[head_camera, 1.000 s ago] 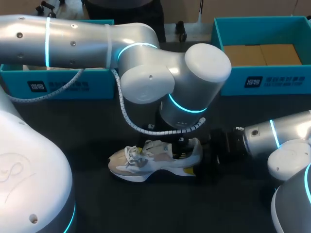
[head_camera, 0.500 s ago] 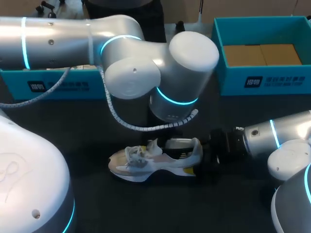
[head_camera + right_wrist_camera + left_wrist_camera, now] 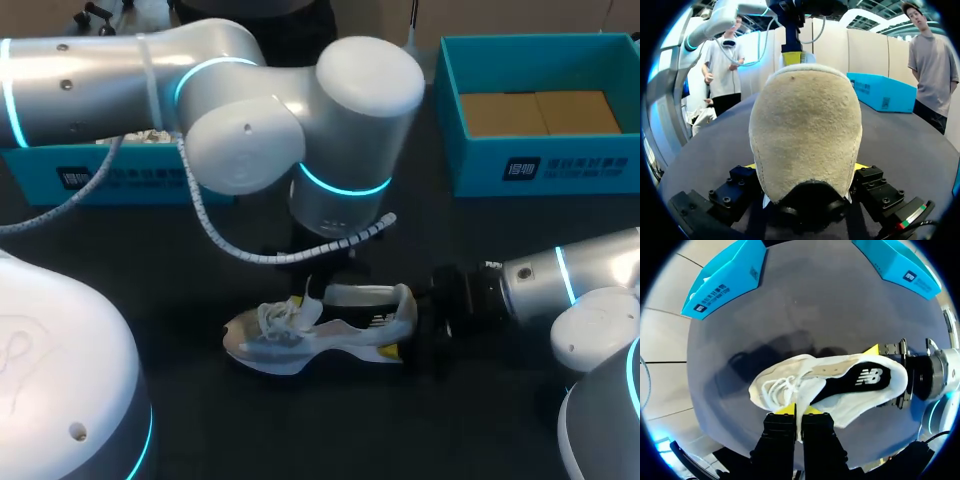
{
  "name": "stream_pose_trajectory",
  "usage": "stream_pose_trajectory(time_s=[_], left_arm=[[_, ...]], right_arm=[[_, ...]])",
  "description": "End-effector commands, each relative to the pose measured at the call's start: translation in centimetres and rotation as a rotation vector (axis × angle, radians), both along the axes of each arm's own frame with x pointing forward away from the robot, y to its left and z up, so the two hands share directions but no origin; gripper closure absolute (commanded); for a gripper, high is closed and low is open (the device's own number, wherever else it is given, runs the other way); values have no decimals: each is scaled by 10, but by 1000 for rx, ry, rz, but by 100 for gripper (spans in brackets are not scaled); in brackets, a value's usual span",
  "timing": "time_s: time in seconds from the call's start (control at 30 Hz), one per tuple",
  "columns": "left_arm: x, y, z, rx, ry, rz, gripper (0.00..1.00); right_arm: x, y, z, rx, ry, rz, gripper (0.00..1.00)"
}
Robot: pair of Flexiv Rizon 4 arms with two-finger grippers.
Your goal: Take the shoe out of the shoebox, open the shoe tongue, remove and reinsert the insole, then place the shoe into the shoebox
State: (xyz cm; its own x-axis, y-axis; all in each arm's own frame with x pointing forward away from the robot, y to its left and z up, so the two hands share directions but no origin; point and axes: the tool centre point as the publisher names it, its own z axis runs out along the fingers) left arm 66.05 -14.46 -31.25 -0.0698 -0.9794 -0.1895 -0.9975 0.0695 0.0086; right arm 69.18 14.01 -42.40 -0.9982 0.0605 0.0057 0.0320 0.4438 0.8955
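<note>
A white and beige shoe (image 3: 320, 328) lies on its sole on the dark table, toe to the left. My left gripper (image 3: 797, 411) is shut on the white tongue (image 3: 801, 396), pinching it upright above the laces. The black insole (image 3: 852, 382) shows inside the shoe. In the head view my left arm (image 3: 340, 190) hangs over the shoe and partly hides its gripper. My right gripper (image 3: 806, 169) holds the beige heel (image 3: 805, 125) from both sides, low on the table. The same right gripper (image 3: 907, 377) shows behind the heel in the left wrist view.
A teal shoebox (image 3: 530, 170) with brown cardboard inside stands at the back right. A second teal box (image 3: 120, 178) stands at the back left, partly behind my left arm. Bare dark tabletop (image 3: 330, 430) lies in front of the shoe.
My left gripper has closed on the tongue, and the left arm has risen, uncovering more of the shoe. The right arm and the shoe have stayed put.
</note>
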Motion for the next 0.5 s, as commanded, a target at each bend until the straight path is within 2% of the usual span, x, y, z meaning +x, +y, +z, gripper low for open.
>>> stream_pose_trajectory(time_s=[0.03,0.27,0.5], left_arm=[[-6,20,8,-55,-13,-10,100],[-7,43,4,-55,-24,-17,100],[-3,63,-8,-18,-26,21,100]], right_arm=[[0,3,-3,-1,-2,-3,100],[0,3,-3,-1,-2,-3,100],[0,3,-3,-1,-2,-3,100]])
